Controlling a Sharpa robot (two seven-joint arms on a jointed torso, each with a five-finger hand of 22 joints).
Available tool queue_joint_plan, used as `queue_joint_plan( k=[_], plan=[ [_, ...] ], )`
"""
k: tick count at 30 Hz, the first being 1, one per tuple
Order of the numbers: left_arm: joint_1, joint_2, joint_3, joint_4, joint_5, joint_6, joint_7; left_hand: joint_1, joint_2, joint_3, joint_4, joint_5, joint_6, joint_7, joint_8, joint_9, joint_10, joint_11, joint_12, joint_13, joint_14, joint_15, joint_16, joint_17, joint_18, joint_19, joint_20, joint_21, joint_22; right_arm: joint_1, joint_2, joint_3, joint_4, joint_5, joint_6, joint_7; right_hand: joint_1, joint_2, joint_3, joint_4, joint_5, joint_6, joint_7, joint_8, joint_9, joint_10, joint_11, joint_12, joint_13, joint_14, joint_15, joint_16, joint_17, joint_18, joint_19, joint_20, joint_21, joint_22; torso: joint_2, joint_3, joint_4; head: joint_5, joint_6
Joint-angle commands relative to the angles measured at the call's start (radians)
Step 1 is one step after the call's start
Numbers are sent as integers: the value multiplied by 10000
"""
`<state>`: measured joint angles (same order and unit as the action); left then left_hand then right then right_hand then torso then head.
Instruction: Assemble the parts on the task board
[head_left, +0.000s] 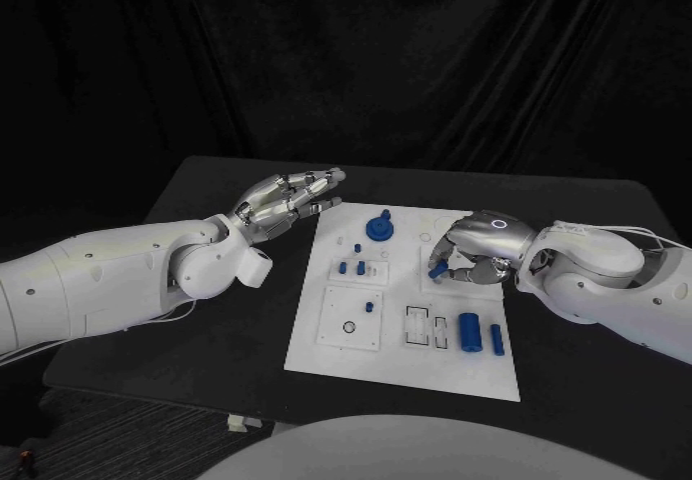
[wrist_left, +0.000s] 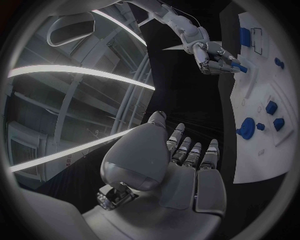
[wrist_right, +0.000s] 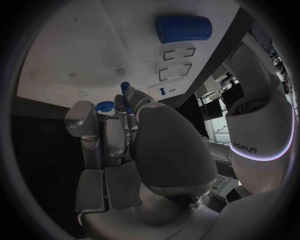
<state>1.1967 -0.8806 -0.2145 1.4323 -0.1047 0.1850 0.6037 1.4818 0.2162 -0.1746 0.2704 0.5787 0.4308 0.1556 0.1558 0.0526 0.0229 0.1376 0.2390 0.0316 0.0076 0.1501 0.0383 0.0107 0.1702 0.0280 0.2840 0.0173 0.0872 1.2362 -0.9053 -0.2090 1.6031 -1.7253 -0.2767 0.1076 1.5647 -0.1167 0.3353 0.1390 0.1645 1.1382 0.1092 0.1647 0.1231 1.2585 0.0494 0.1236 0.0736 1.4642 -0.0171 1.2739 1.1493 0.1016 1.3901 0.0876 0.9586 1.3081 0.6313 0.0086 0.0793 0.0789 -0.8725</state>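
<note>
Board (head_left: 411, 345), the white plate, lies flat mid-desk (head_left: 188, 330), between both arms, so either hand can reach its slots. Right hand (head_left: 469, 252) hangs over the board's right side w/ fingers (head_left: 440, 268) clamped on a small blue peg (head_left: 437, 270); left wrist view shows the same peg (wrist_left: 239, 67) sticking out of the pinch, tilted sideways, not pointing straight down at the plate. Whether the peg already touches the board can't be told. Left hand (head_left: 284, 205) floats off the board's top left corner, above the desk, fingers apart and stretched out, holding nothing, apparently parked clear to leave room. On the board: a blue knob on a round base (head_left: 379, 229) stands near the far edge; a couple of short blue pegs (head_left: 351, 268) sit upright in the middle; one more small peg (head_left: 369, 308) stands in the lower left square recess beside a ring mark. At lower right, a fat blue cylinder (head_left: 469, 333) and a thinner blue rod (head_left: 498, 339) lie on their sides next to two rectangular cutouts (head_left: 418, 327), which look unfilled, so those parts are likely not yet seated. Judged step: placing the pinched peg.
</note>
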Motion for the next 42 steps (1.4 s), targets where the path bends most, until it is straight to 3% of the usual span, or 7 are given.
queue_joint_plan(
  k=[1,16,23,26,31,34,42],
  plan=[
    [-25,0,8,-14,-3,133,77,68,34,55,12,43,44,99,40,9,-4,51,65,11,14,-44,-33,-9,97,1,11,15,-5,230,-73,16,335,-39,-160,-501,56,146,24,-56,-28,-55,63,37,380,44,15,-44,-22,-7,-86,-36,-22,36,-1,-80,18,1253,0,0,2,4,-1],
    [-53,25,8,-40,-3,-77,234,-36,17,16,154,-46,-962,-209,-212,-64,-5,59,87,11,-3,-88,-49,-16,108,-17,-79,-3,-74,903,1268,17,1826,-240,1341,-1725,118,56,127,-236,28,-228,125,-140,387,1,72,-175,-51,-42,-46,-128,-114,69,-97,-66,-202,1201,-2,-1,-2,101,-1],
    [-59,-59,8,39,-3,-352,500,-1277,391,-489,246,-978,-2937,-1440,-348,-146,-25,334,54,15,-50,-67,-199,-54,84,-45,-208,-27,-193,794,2431,18,1460,-287,1782,-1802,43,64,128,-217,-12,-240,131,-168,390,-24,86,-212,-58,-52,-34,-165,-163,83,-128,-57,-293,1178,2,-3,5,256,-1],
    [-60,-133,8,70,-3,-499,616,-2151,542,-1025,248,-2119,-3350,-1343,264,-105,-99,136,-251,-22,-76,-252,-383,-107,86,-85,-368,-44,-302,665,2804,18,1256,-293,1814,-1810,31,64,132,-217,-10,-251,133,-180,389,-36,89,-225,-61,-56,-30,-175,-174,89,-140,-55,-331,1169,3,-4,4,299,-1],
    [-62,-233,8,108,-3,-759,839,-2529,454,-1327,223,-2863,-3600,-1008,649,-157,-214,-389,-798,-93,-76,-515,-383,-107,98,-127,-521,-61,-402,400,3301,18,894,-298,1904,-1795,24,61,140,-224,4,-269,135,-197,386,-46,91,-238,-62,-63,-27,-189,-191,93,-149,-52,-353,1163,1,-2,4,337,-1],
    [-64,-242,8,108,-3,-854,904,-2606,420,-1357,216,-2912,-3668,-889,672,-188,-254,-803,-1097,-130,-76,-500,-383,-107,101,-141,-571,-64,-430,272,3446,18,757,-299,1912,-1781,16,60,142,-225,7,-278,137,-206,384,-51,94,-245,-63,-69,-25,-204,-211,98,-160,-51,-384,1156,2,-2,7,342,-1],
    [-74,-221,8,106,-3,-1053,1063,-2614,416,-1355,214,-2911,-3681,-885,683,-193,-257,-840,-1128,-132,-76,-516,-383,-107,101,-150,-590,-70,-455,60,3523,19,655,-300,1876,-1794,14,28,168,-271,47,-341,151,-268,371,-74,107,-283,-65,-87,-15,-234,-242,104,-178,-42,-414,1148,5,-3,-5,301,-1]
  ],
)
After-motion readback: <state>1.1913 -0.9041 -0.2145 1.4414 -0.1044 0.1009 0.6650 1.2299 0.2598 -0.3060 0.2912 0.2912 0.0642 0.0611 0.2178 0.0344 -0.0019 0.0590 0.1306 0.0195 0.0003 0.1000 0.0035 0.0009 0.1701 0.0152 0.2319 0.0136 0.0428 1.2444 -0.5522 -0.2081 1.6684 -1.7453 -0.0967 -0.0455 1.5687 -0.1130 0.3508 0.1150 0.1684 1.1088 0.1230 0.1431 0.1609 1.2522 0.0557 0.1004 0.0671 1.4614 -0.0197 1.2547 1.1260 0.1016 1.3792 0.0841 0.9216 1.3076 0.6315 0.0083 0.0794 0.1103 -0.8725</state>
